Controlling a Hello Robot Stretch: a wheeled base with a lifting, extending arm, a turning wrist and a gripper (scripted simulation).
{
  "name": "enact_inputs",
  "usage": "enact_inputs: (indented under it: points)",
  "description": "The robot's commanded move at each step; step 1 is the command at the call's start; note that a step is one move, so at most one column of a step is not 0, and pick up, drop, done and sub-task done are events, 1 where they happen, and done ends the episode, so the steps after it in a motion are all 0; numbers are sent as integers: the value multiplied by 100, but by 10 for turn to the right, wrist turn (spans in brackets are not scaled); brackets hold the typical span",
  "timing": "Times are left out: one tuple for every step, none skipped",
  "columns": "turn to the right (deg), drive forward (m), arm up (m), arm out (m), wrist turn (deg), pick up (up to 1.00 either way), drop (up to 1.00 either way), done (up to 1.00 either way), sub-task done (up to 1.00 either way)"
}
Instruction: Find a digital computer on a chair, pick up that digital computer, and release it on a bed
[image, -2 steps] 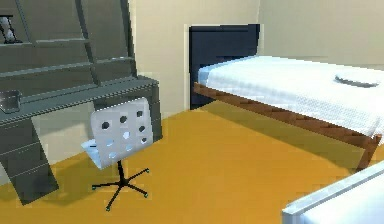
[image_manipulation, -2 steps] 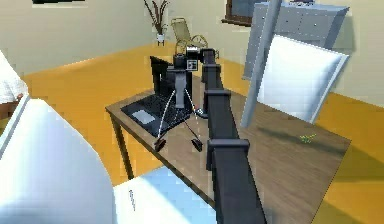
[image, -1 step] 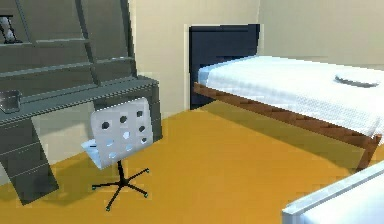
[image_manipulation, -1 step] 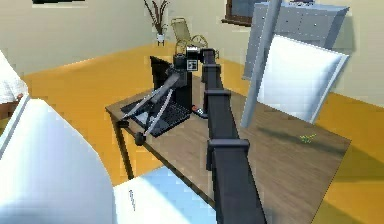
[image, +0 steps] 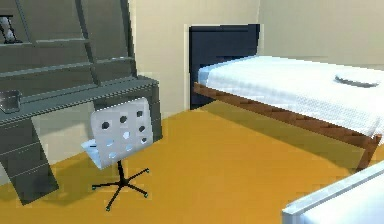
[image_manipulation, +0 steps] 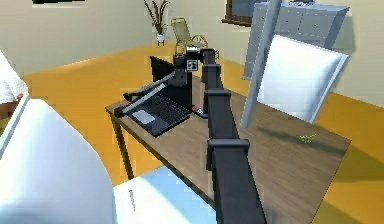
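Observation:
An open dark laptop (image_manipulation: 158, 110) lies on a brown wooden table (image_manipulation: 270, 160), its screen upright behind the keyboard. My arm (image_manipulation: 225, 150) rises from the bottom edge across the table. The gripper (image_manipulation: 165, 88) sits at its far end, against the laptop. I cannot tell whether it holds anything, since the laptop rests on the table right behind it. A bed (image: 300, 85) with a white mattress, a brown frame and a dark blue headboard (image: 225, 45) stands at the forward view's right. A white swivel chair (image: 122, 135) stands by a grey desk (image: 70, 105).
A white chair (image_manipulation: 300, 75) stands at the table's far side, with a grey dresser (image_manipulation: 300, 20) behind it. A wicker chair (image_manipulation: 185, 35) and a plant (image_manipulation: 158, 20) stand by the far wall. Another white chair stands at the lower left. Orange floor (image: 220, 165) lies between chair and bed.

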Motion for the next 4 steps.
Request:
enact_inputs:
  points:
    - [0, 0, 0, 0, 360, 0, 0, 0, 0]
    - [0, 0, -30, 0, 0, 0, 0, 0, 0]
    - [0, 0, 0, 0, 0, 100, 0, 0, 0]
    - [0, 0, 10, 0, 0, 0, 0, 0, 0]
